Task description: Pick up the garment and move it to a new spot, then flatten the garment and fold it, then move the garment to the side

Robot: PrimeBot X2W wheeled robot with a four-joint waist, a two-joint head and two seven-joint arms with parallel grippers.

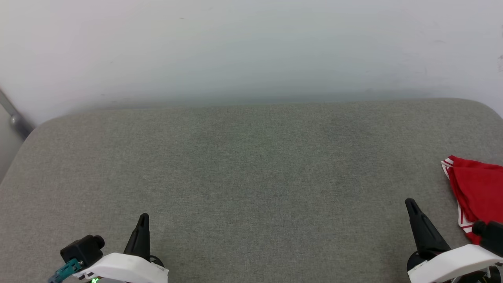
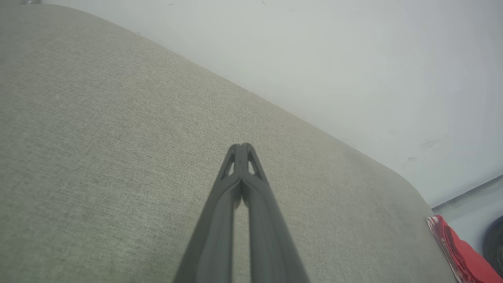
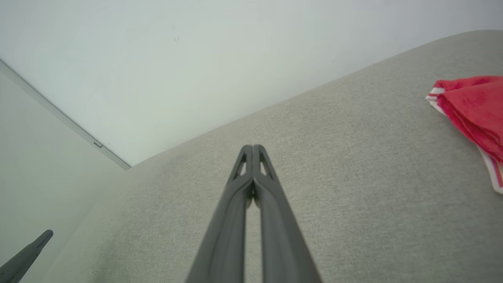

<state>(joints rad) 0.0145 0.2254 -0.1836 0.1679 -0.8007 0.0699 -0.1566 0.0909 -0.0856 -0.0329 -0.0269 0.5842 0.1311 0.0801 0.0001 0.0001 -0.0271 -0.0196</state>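
Note:
The garment is a red folded bundle with red-and-white striped trim, lying at the right edge of the grey padded surface. It also shows as a red shape at the right of the right wrist view and as a strip at the lower right of the left wrist view. My right gripper stands just left of the garment, shut and holding nothing; its tips meet. My left gripper rests at the lower left, far from the garment, shut and holding nothing, tips together.
A pale wall rises right behind the padded surface. A grey metal bar slants at the far left edge. The surface has rounded corners at the back left and back right. The other arm's dark fingertip shows at the lower left of the right wrist view.

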